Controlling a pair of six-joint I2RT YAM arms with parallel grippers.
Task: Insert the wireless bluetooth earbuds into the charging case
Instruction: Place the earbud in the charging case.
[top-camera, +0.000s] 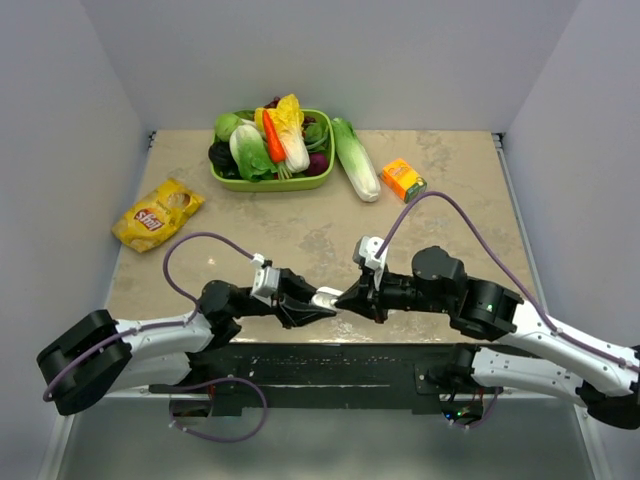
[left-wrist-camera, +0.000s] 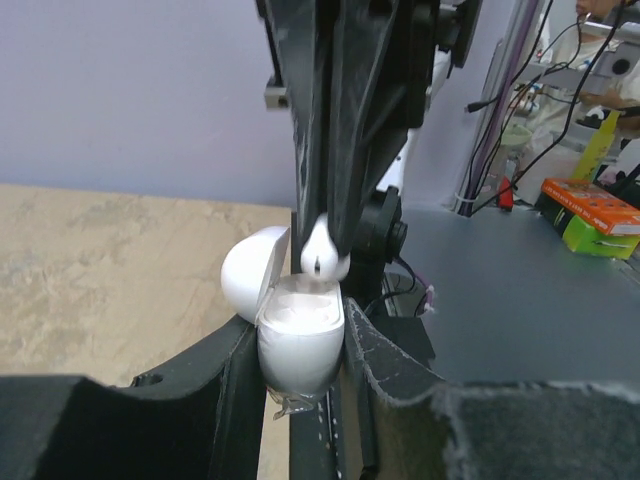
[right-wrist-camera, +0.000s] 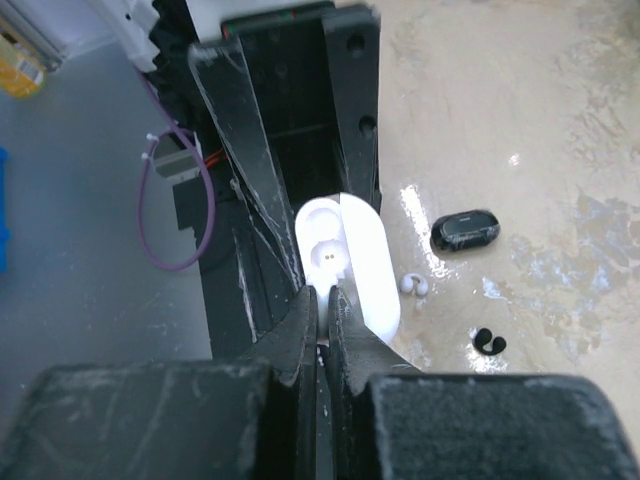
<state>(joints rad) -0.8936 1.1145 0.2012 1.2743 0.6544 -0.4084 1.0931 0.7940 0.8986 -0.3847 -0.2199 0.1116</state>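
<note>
**Item 1: charging case (left-wrist-camera: 300, 352).** White, egg-shaped, with the lid (left-wrist-camera: 250, 270) swung open on its hinge.
- Position: held off the surface (top-camera: 450, 200), clamped by its lower body between the fingers of the left hand (left-wrist-camera: 298, 340).
- Orientation: in the left wrist view the long axis stands upright. The open mouth faces up toward the right hand (right-wrist-camera: 322, 318), and the lid is folded back to one side of the mouth.
- The right wrist view shows an empty well with two small contacts inside.

**Item 2: white earbud (left-wrist-camera: 322, 258).**
- Position: just above the case's mouth, at its rim. Whether it touches cannot be told.
- Grip: pinched in the tips of the right hand, whose fingers are pressed together on it.
- Orientation: the long axis runs roughly in line with those fingers, with the rounded end toward the case.

**Item 3: loose pieces on the surface, seen past the case in the right wrist view.**
- A second white bud (right-wrist-camera: 412, 285) lies just beside the case.
- A small black bud (right-wrist-camera: 489, 343) lies farther out.
- A glossy black oblong piece (right-wrist-camera: 465, 230) lies near the case's far end. It is a closed earbud case.

**Step in hand (judged):** seating the held bud in the case.

**Next move (judged):**
- Line the bud up with the empty well and make a short push along the case's long axis.
- Part the right fingers only once the bud sits in the well.
- The left hand's clamp must hold steady throughout.
</note>
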